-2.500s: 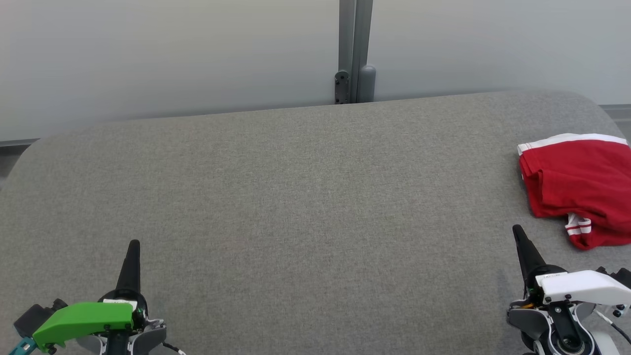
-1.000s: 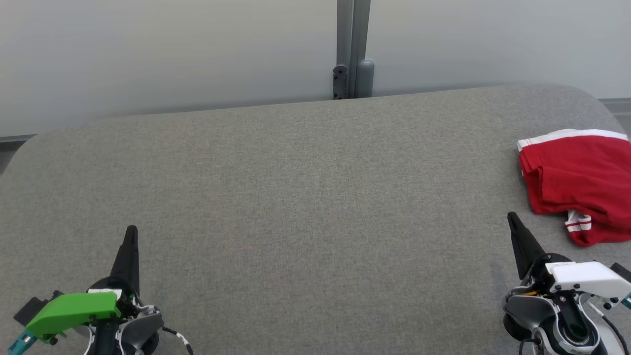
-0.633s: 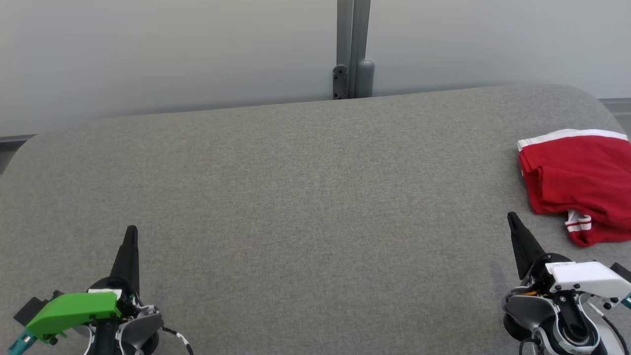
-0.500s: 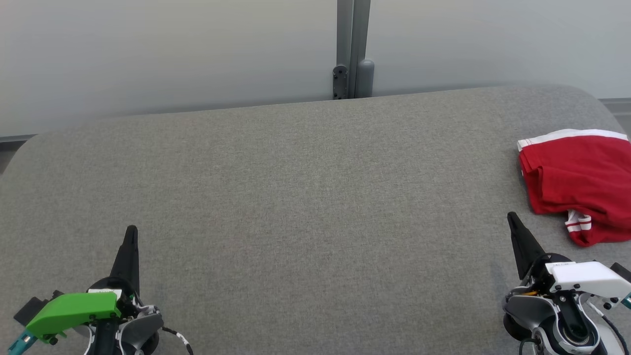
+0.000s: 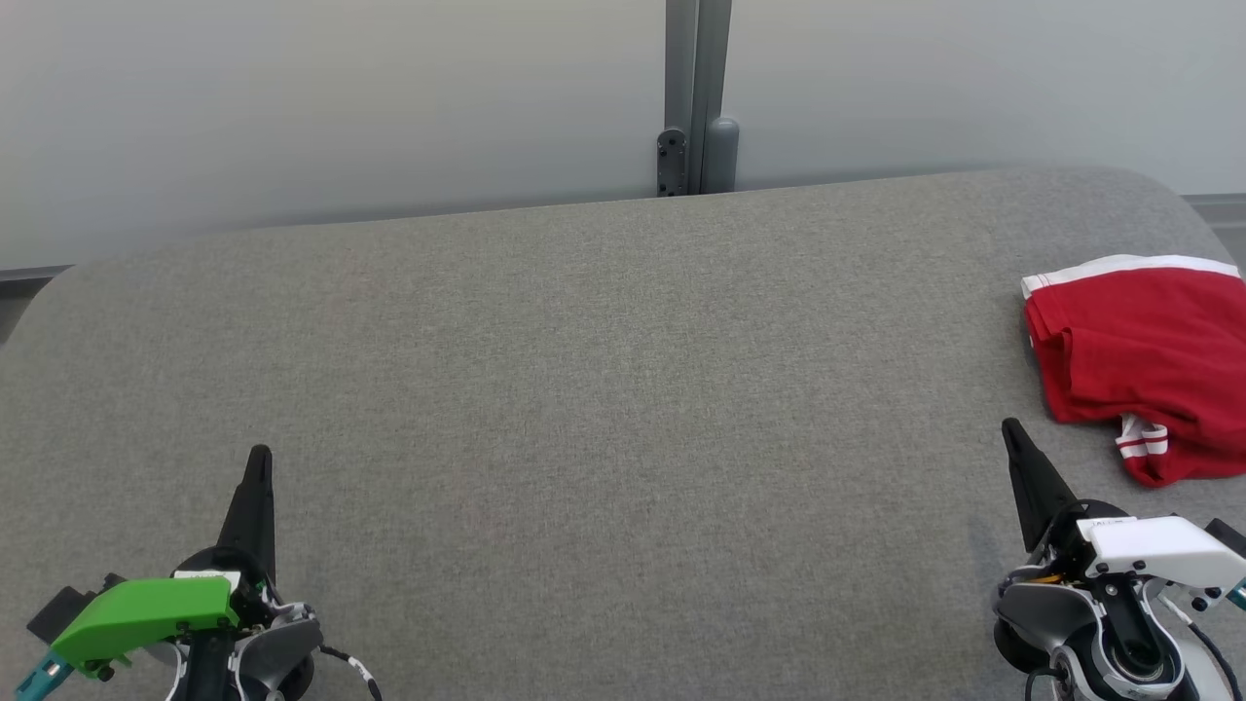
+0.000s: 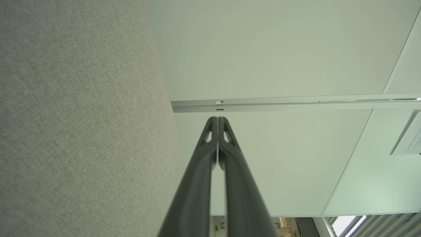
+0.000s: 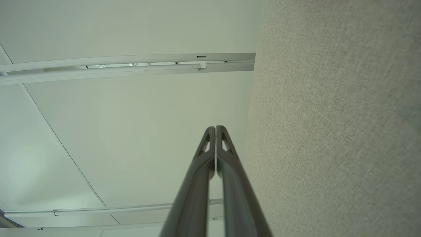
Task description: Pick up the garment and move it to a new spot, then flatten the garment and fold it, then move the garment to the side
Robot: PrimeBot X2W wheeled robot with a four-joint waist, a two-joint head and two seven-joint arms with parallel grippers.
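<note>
Shows almost no change: holds the same pose through the last second, with only a slight shift of the whole head view shortly before that, read as a camera move and not a move of the things. Keeps the left jaws pressed together tip to tip, clamped on nothing, pointing forward low over the bare grey worktop point(image 5: 604, 389); keeps the right jaws likewise together and empty. Leaves the red garment point(image 5: 1139, 360) lying ahead and to the right of the right jaws, near them but not touching, and well apart from the left jaws, far off to their right. Finds it bunched into a rough fold, with a white band along the far edge, a white-striped cuff poking out on the side nearest the right jaws, and its right part cut off by the picture's edge. Suggests, as a judgement, that the fold and the move aside are already done, given the garment's place by the worktop's right end and both arms resting low; could equally be the pause before a first pick-up. Calls, in that second case, for parting the right jaws and reaching forward and right to the near cuff.
</note>
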